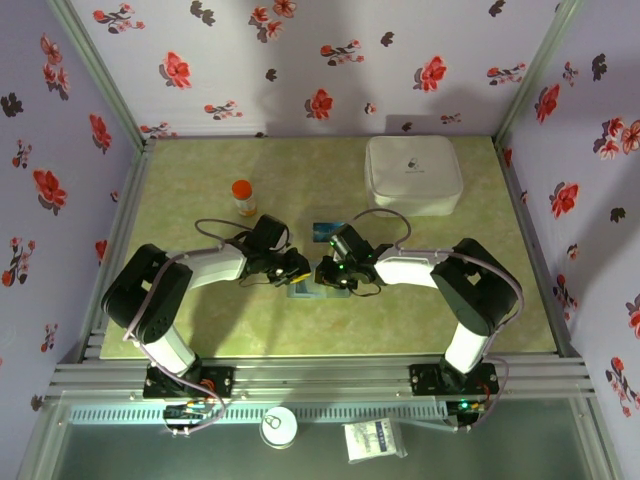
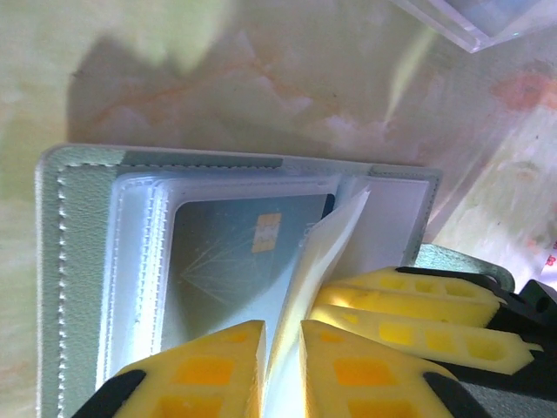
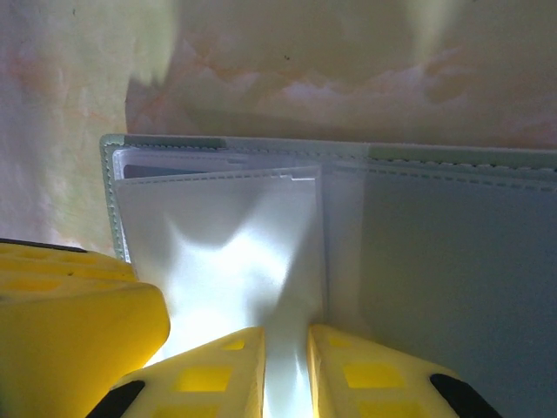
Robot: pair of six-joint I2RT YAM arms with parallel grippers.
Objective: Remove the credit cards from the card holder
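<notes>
Left claw [image 2: 280, 333] pinching clear sleeve [image 2: 331, 252] of card holder [image 2: 78, 261]; right claw [image 3: 285, 335] part open at clear sleeve. I expect opposed pulls tearing plastic, credit card [image 2: 235, 261] at 11 o'clock trapped.

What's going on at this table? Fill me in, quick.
Both arms are working on the open card holder in the middle of the table. The left gripper is closing on a clear sleeve inside it, and the right gripper is letting go of one. One chip card sits in a pocket, not yet out. A blue card lies loose on the table just beyond the holder.
</notes>
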